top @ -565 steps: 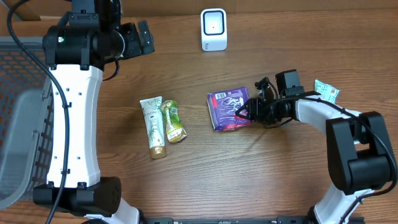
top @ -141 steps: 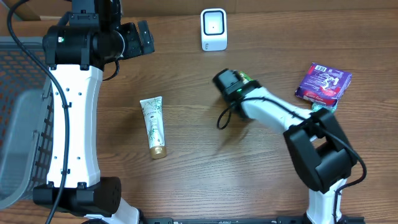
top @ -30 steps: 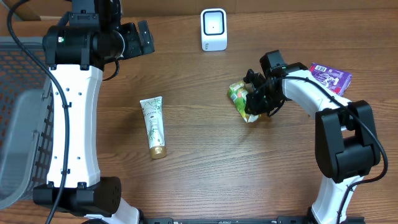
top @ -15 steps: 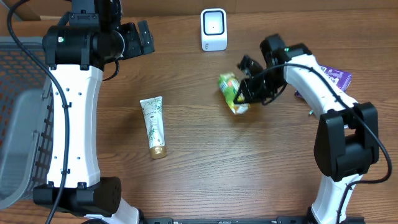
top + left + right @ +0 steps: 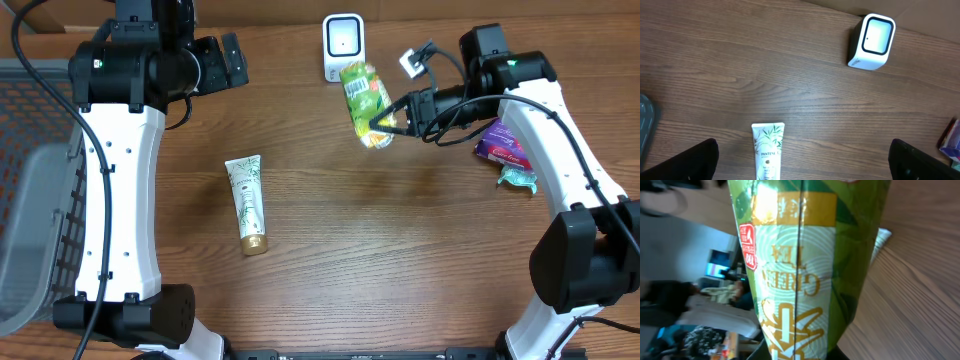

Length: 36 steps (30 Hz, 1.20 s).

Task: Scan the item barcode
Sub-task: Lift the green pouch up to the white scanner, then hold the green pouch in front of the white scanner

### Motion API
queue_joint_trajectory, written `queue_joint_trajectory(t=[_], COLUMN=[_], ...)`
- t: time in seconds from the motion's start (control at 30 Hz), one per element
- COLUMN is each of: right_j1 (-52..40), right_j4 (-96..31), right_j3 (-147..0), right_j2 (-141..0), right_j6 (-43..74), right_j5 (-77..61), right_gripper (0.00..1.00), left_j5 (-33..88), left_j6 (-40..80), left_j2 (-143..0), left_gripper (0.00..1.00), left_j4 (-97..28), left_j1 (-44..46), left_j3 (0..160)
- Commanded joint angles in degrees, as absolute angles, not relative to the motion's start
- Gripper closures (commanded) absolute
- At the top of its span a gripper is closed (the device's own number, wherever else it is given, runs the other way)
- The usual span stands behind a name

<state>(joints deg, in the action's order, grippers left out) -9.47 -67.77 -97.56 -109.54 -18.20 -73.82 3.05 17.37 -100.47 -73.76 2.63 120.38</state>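
Right pincer [image 5: 386, 121] is clamped down on the lower end of the green tea packet [image 5: 363, 93], holding it up off the surface [image 5: 400, 270] right in front of the white scanner [image 5: 343, 47]. On my right wrist cam the packet fills the middle of the view, with the back seam and "GREEN TEA" print facing the lens. I can't spot the barcode from here.

Left pincer [image 5: 232, 60] is parked up high with its jaws spread all the way and nothing between them.

Grey mesh basket [image 5: 30, 110] sits at the far left edge. Pantene tube [image 5: 247, 203] lies flat mid-surface, cap toward me. Purple pack [image 5: 497, 142] is over on the right, with a small teal wrapper [image 5: 519, 179] just beside it.
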Motion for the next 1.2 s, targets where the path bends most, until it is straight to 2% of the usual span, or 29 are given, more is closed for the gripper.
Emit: queue_joint_trajectory(t=[0.0, 0.2, 0.3, 0.37, 0.5, 0.7, 0.8, 0.9, 1.0, 1.17], right_j1=[-9.4, -9.4, -9.4, -9.4, -10.6, -16.9, -22.7, -26.9, -29.1, -29.9], right_j4=[-65.9, -63.2, -59.3, -56.3, -54.5, -55.8, -50.7, -43.6, -35.2, -25.1], right_j3=[-99.5, -99.5, -99.5, -100.4, -106.0, -115.7, -115.8, -115.8, -115.8, -115.8], right_j2=[-107.2, -107.1, -107.1, -107.1, -107.1, -107.2, -107.8, -110.8, -115.2, -123.5], right_j6=[-20.0, -18.5, -12.9, -6.2, 3.3, 6.0, 0.9, -6.1, -13.0, -25.1], right_j5=[-85.9, -86.3, -84.7, -79.0, -58.7, -16.4, 9.9, 25.5, 33.9, 38.7], right_gripper=[0.94, 0.96, 0.96, 0.96, 0.96, 0.96, 0.96, 0.96, 0.96, 0.96], left_j5=[3.4, 3.4, 3.5, 3.4, 3.4, 3.5, 3.5, 3.5, 3.4, 3.4], left_j6=[16.3, 16.3, 16.3, 16.3, 16.3, 16.3, 16.3, 16.3, 16.3, 16.3], left_j2=[-100.5, -100.5, -100.5, -100.5, -100.5, -100.5, -100.5, -100.5, -100.5, -100.5], left_gripper=[0.0, 0.01, 0.01, 0.0, 0.0, 0.0, 0.0, 0.0, 0.0, 0.0], left_j4=[-73.7, -73.7, -73.7, -73.7, -73.7, -73.7, -73.7, -73.7, -73.7, -73.7], left_j1=[3.0, 3.0, 3.0, 3.0, 3.0, 3.0, 3.0, 3.0, 3.0, 3.0], left_j3=[120.9, 120.9, 120.9, 120.9, 120.9, 120.9, 120.9, 120.9, 120.9, 120.9])
